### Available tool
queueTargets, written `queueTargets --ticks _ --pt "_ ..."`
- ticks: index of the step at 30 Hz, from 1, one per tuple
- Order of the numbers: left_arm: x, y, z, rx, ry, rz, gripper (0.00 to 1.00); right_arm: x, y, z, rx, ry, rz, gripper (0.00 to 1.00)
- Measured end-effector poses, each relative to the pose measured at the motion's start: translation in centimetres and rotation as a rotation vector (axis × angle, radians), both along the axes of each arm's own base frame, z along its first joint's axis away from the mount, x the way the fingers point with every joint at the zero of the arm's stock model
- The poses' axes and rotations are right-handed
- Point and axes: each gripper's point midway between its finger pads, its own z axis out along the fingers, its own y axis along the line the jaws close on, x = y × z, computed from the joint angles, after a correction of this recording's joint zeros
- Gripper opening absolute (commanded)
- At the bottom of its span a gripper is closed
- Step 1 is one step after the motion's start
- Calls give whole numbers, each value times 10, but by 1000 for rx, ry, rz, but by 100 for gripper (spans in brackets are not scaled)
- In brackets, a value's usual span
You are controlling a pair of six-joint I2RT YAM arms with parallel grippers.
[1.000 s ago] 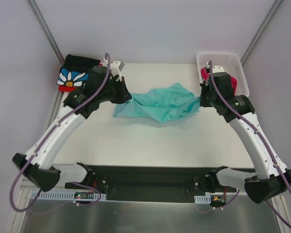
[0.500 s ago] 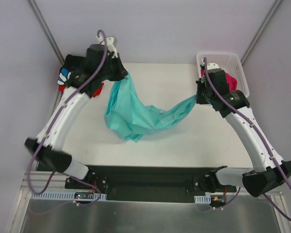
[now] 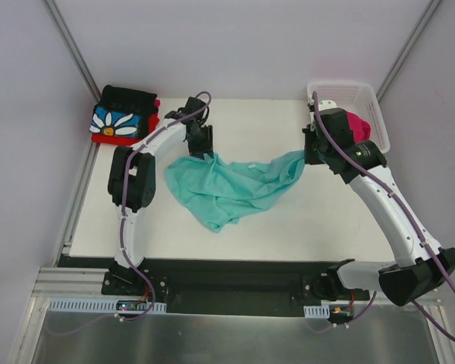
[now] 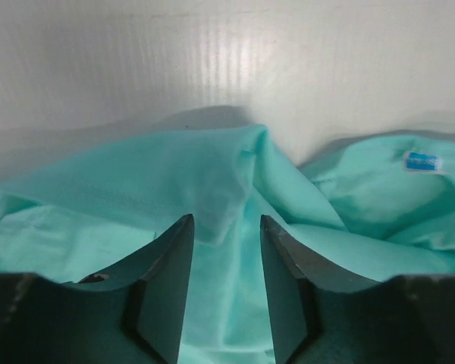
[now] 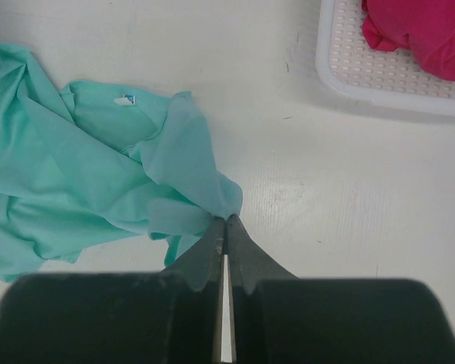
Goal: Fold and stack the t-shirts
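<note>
Half a second ago your left gripper (image 3: pixel 202 152) held one corner of the mint-teal t-shirt (image 3: pixel 227 186) high. It has now come down, and the shirt lies crumpled mid-table. Its long axis runs left to right, with one lobe pointing at the near edge. The left jaws stand parted astride a ridge of cloth, clamping nothing. Your right gripper (image 5: pixel 226 220) is pinched closed on the shirt's right corner, near the basket (image 3: pixel 371 98).

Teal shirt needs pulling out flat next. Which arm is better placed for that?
Right. The right gripper is shut on a corner of the mint-teal shirt and could tug at once; the left gripper stands open over the cloth and would likely need to grasp first.
</note>
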Motion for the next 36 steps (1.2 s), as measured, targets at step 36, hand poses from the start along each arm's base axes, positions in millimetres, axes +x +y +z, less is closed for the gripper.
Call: queueTargets --ticks 36 --pt "-136 69 3 287 -27 50 39 -13 13 -1 -23 -1 35 1"
